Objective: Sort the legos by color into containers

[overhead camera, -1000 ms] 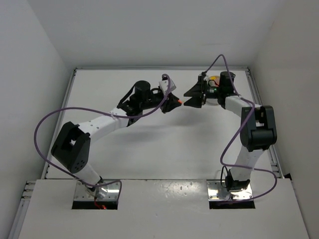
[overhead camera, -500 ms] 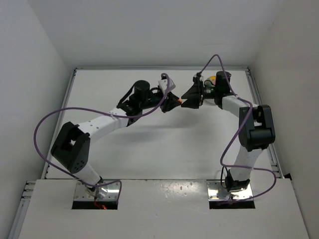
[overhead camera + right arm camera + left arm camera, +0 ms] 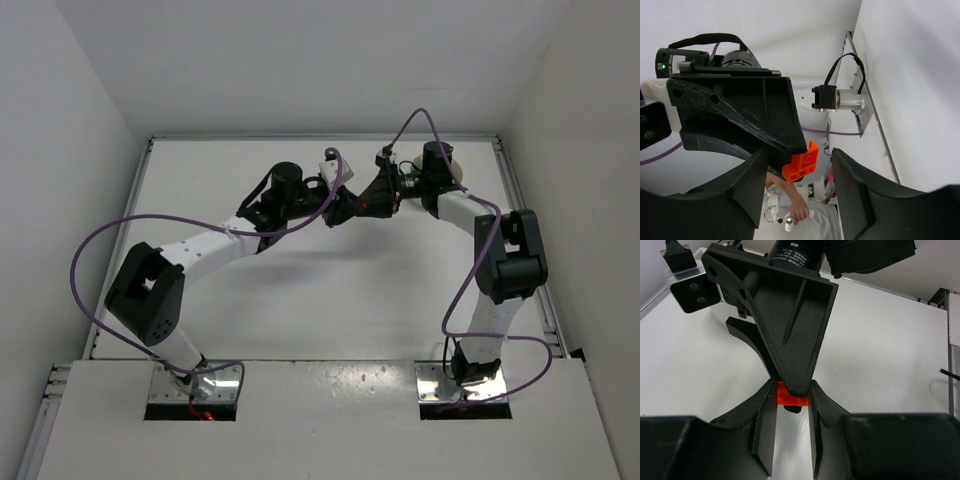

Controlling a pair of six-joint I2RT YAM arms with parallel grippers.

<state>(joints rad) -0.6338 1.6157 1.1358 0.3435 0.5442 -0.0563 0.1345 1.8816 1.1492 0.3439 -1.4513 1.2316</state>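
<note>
My left gripper (image 3: 347, 206) is held above the back middle of the table, shut on an orange-red lego (image 3: 789, 394) pinched at its fingertips (image 3: 767, 390). My right gripper (image 3: 369, 198) meets it from the right, open, with its jaws either side of the lego (image 3: 801, 163) and apart from it. In the left wrist view one right finger (image 3: 790, 325) comes down over the lego's top. The white dish (image 3: 457, 172) is almost wholly hidden behind my right wrist. No other legos show.
The white table (image 3: 330, 290) has a raised rail along its back and right edges (image 3: 520, 200), with white walls close on all sides. Purple cables (image 3: 100, 250) loop off both arms.
My right gripper has moved left from beside the dish to the left gripper and now straddles the orange-red lego. The left gripper has held still with the lego.
</note>
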